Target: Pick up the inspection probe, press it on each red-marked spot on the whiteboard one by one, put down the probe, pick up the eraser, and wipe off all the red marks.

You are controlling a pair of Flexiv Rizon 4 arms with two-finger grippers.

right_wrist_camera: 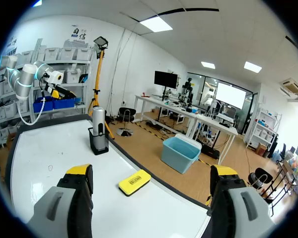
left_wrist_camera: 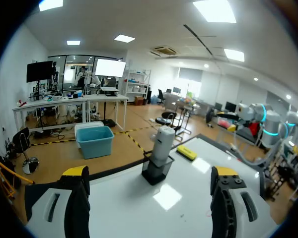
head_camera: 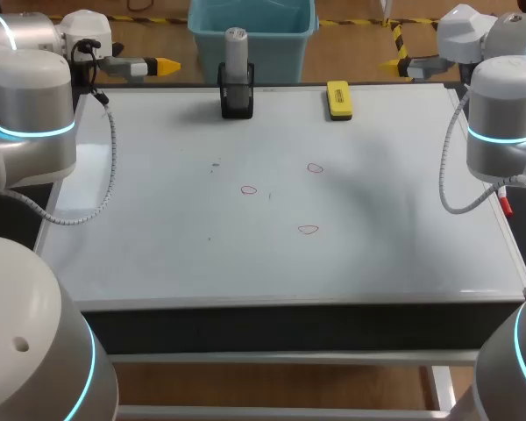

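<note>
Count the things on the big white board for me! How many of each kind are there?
Red marks: 3
Probe: 1
Black holder that the probe stands in: 1
Yellow eraser: 1
Total: 6

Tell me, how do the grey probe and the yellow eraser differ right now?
The probe is a grey cylinder; the eraser is a flat yellow block. The probe stands upright in a black holder; the eraser lies directly on the whiteboard. The probe rises taller than the eraser. Both sit along the whiteboard's far edge, apart from each other.
</note>
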